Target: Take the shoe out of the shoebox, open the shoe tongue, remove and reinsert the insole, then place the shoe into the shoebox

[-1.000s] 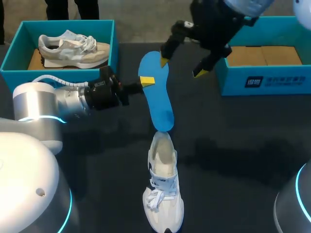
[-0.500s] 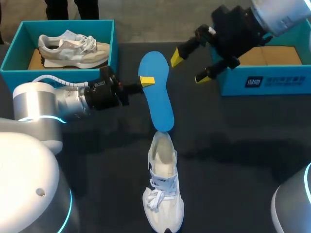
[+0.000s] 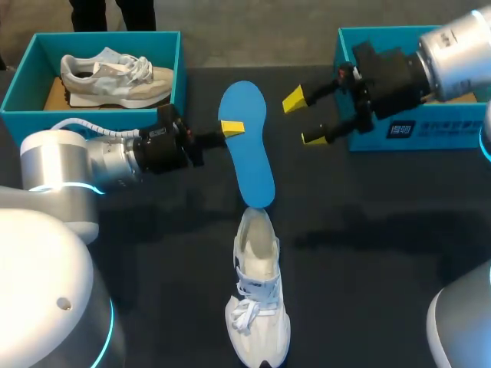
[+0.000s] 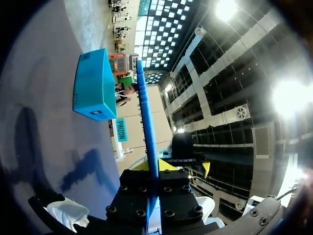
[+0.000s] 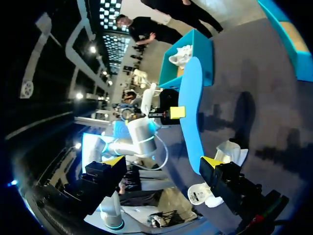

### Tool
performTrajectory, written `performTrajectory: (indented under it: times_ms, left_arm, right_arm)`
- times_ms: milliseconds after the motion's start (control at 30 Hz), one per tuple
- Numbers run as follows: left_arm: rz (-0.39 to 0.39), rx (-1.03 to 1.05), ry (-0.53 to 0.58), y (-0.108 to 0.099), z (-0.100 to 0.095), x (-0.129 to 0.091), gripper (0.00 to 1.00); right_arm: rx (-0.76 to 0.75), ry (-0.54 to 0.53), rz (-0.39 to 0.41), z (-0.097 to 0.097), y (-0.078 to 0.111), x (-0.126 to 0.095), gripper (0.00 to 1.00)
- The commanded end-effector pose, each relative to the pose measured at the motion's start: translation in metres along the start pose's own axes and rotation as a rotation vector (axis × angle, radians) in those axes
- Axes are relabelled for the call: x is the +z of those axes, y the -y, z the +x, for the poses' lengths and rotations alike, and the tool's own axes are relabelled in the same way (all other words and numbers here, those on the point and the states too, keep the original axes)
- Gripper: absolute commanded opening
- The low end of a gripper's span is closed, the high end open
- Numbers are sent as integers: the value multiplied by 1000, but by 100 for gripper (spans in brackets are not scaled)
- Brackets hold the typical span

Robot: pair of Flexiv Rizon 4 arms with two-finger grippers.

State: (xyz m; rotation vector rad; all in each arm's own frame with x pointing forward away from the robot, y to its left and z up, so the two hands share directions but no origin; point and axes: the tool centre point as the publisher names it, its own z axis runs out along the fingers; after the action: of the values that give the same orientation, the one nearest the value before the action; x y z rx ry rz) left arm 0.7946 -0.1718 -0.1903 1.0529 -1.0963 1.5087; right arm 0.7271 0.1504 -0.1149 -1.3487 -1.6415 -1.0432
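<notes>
My right gripper (image 3: 303,119) has pulled away from the insole (image 3: 249,146) since a second ago. It has swung out toward the right shoebox (image 3: 445,132) and now sits just in front of that box's near corner. Its fingers are spread wide with nothing between them. The insole itself has not shifted. It is blue, and my left gripper (image 3: 230,127) is clamped on its edge near the wider end, one yellow tip lying flat on the top face. In the left wrist view the insole (image 4: 146,127) runs edge-on straight out from between the fingers of the left gripper (image 4: 154,166). Its narrow end reaches the heel of the white shoe (image 3: 259,295), though I cannot tell whether they touch. The shoe stands on the dark table (image 3: 368,230), toe toward me. At the far left corner, the left shoebox (image 3: 19,84) holds a second pale shoe (image 3: 115,77).
</notes>
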Motion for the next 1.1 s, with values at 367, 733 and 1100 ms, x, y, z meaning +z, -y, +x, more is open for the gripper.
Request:
performTrajectory:
  times_ms: [367,733,1100]
  left_arm:
    - [-20,98,-4,-5,3,-3,0]
    - [-34,527,-44,-5,30,-15,0]
    - [-70,1294,6,-14,62,-8,0]
  right_arm:
    - [-5,-339,-6,-15,6,5,100]
    - [5,-343,-2,-17,7,7,100]
    - [5,-343,-2,-17,7,7,100]
